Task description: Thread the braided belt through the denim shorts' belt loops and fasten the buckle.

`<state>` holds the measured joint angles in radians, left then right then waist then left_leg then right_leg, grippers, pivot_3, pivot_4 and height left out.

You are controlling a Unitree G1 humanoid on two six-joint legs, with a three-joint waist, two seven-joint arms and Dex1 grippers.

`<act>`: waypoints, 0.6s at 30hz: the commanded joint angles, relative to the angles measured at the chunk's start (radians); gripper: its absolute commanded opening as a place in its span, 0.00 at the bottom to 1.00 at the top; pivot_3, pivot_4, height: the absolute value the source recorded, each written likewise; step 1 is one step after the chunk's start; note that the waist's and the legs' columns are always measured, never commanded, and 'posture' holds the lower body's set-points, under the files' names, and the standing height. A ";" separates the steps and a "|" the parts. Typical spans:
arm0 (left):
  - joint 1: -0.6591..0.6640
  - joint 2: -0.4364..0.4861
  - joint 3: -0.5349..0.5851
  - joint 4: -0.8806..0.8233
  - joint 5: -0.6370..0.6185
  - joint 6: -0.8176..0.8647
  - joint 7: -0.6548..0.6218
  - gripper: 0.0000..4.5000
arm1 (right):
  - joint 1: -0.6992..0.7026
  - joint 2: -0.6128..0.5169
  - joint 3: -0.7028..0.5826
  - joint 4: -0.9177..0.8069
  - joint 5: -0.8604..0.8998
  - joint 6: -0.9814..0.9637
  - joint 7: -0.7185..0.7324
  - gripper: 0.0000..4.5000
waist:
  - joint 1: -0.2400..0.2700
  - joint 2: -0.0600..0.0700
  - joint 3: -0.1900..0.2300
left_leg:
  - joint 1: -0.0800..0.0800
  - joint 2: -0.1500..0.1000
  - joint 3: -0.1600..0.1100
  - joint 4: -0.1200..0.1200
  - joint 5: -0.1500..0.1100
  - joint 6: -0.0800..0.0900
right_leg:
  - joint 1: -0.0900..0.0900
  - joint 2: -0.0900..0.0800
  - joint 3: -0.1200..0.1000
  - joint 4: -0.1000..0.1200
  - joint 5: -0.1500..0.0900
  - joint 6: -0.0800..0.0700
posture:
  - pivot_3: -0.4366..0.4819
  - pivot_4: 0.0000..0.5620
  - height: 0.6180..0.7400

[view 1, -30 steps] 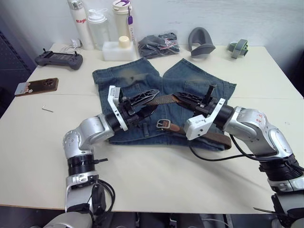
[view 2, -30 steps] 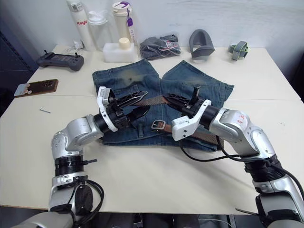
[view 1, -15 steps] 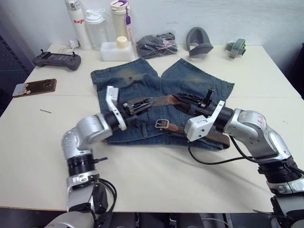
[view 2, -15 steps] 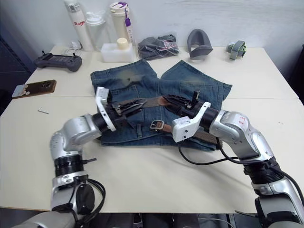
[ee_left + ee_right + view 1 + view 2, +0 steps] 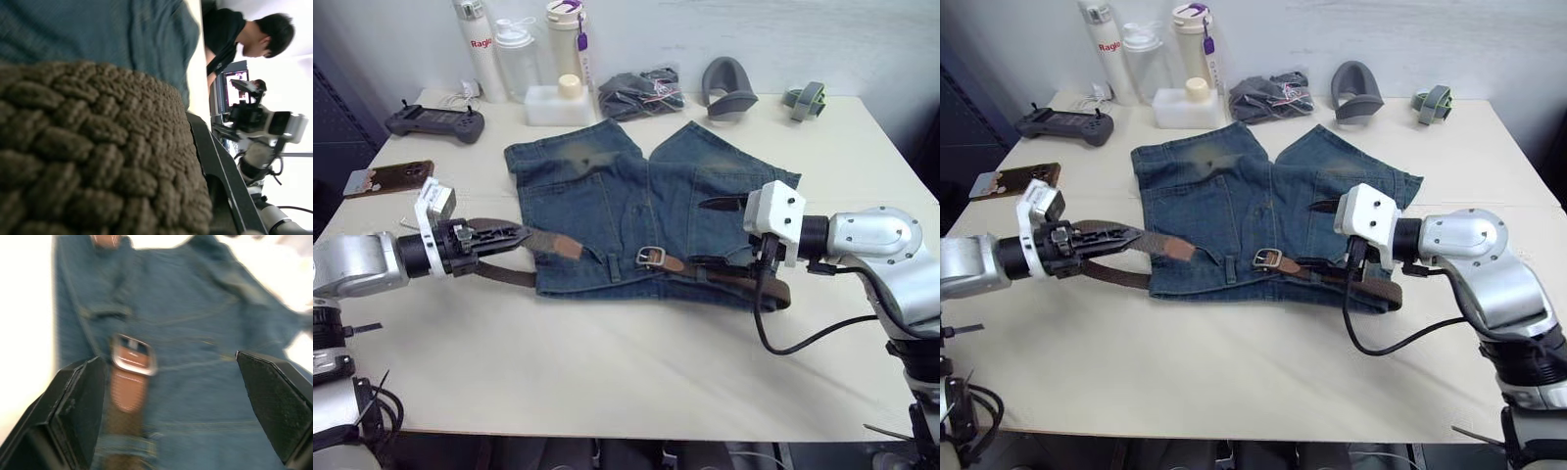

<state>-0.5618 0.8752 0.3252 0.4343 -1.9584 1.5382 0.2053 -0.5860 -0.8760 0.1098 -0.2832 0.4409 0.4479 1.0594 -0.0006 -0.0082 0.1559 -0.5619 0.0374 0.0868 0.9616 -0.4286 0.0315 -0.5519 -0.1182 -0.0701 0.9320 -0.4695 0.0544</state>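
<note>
While the left end effector (image 5: 514, 236) clamps the braided belt (image 5: 548, 244) at frame left, and the right end effector (image 5: 171, 406) hangs released, draw the strap level along the waistband.

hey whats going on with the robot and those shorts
A two-armed robot is putting a braided belt on denim shorts spread on the table. Its left gripper is shut on the belt's free end, off the shorts' left edge. The right gripper hangs open above the waistband, near the silver buckle. The belt runs along the waistband; that held end is not in the buckle.

Braided belt (image 5: 734, 279) across denim shorts (image 5: 636, 211) (flat)
</note>
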 commanded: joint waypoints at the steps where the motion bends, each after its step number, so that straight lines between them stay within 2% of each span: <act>1: 0.052 -0.081 0.004 -0.126 -0.014 -0.080 0.023 0.00 | -0.043 -0.009 -0.021 -0.054 0.070 0.108 0.027 1.00 | 0.000 0.000 0.000 | -0.001 0.000 0.000 0.000 0.000 0.000 | 0.000 0.000 0.000 -0.001 0.000 0.001 | 0.48 0.27 0.26; 5: 0.143 -0.293 0.059 -0.307 -0.014 -0.250 0.243 0.00 | -0.070 -0.027 -0.039 -0.089 0.129 0.218 0.049 1.00 | 0.001 0.001 0.000 | -0.001 -0.002 0.000 0.000 -0.002 0.003 | 0.001 -0.003 0.000 -0.002 0.002 0.004 | 0.48 0.27 0.26; 9: 0.181 -0.427 0.096 -0.435 -0.014 -0.361 0.429 0.00 | -0.092 -0.038 -0.059 -0.101 0.163 0.280 0.045 1.00 | 0.002 0.000 0.000 | -0.001 -0.003 0.001 0.000 -0.002 0.004 | 0.002 -0.004 -0.002 -0.004 0.004 0.008 | 0.48 0.27 0.26; 12: 0.177 -0.454 0.103 -0.470 -0.014 -0.379 0.495 0.00 | -0.105 -0.047 -0.065 -0.099 0.164 0.311 0.038 1.00 | 0.002 0.001 0.000 | -0.001 -0.003 0.001 0.000 -0.002 0.004 | 0.002 -0.004 -0.002 -0.004 0.005 0.009 | 0.48 0.27 0.26; 18: 0.150 -0.396 0.122 -0.446 -0.014 -0.323 0.494 0.00 | -0.089 -0.062 -0.092 -0.092 0.164 0.315 0.042 1.00 | 0.002 0.000 0.000 | -0.001 -0.003 0.001 0.000 -0.002 0.004 | 0.003 -0.004 -0.004 -0.005 0.005 0.009 | 0.48 0.27 0.26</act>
<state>-0.3956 0.4556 0.4177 0.0042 -1.9585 1.1965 0.7098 -0.6707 -0.9165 0.0690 -0.3537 0.5929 0.7660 1.0978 0.0018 -0.0078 0.1559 -0.5625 0.0342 0.0876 0.9613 -0.4308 0.0356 -0.5489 -0.1223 -0.0741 0.9271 -0.4649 0.0632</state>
